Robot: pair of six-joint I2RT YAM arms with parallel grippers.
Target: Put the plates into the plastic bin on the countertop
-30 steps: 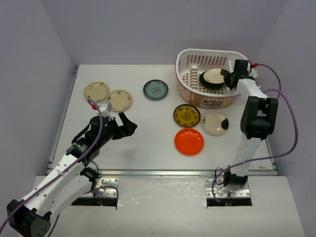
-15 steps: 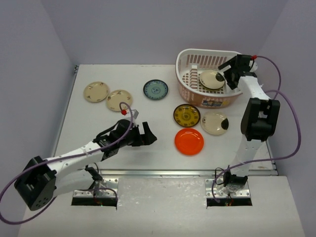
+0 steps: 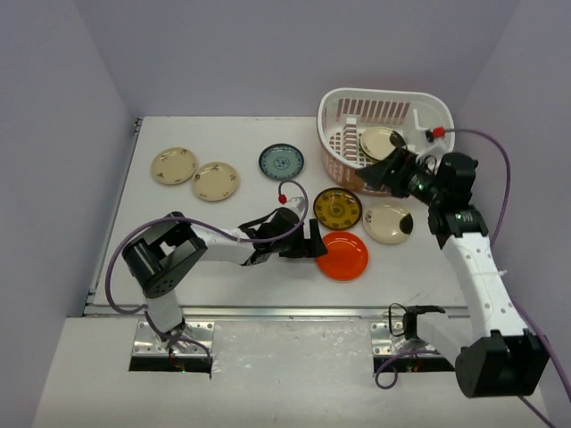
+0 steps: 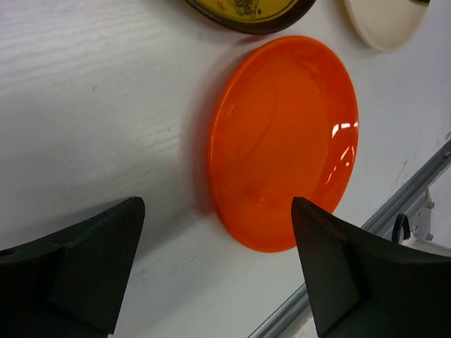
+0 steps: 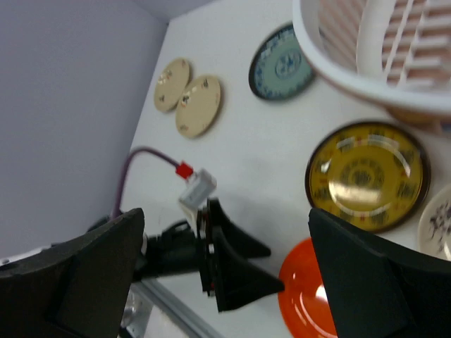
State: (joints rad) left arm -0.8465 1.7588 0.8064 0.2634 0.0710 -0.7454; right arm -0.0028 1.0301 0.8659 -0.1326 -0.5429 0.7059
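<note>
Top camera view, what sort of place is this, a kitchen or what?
Likely a robot test bench, not a kitchen: plain purple walls box in a white tabletop, the left arm and right arm are bolted at its near edge, and plates lie beside a plastic bin.

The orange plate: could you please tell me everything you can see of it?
The orange plate is round, plain, glossy and plastic-looking, with a shallow raised rim. It lies flat on the countertop near its front edge, close to but apart from the brown-gold plate. The open left end effector stands at its edge; whether they touch cannot be told.
</note>
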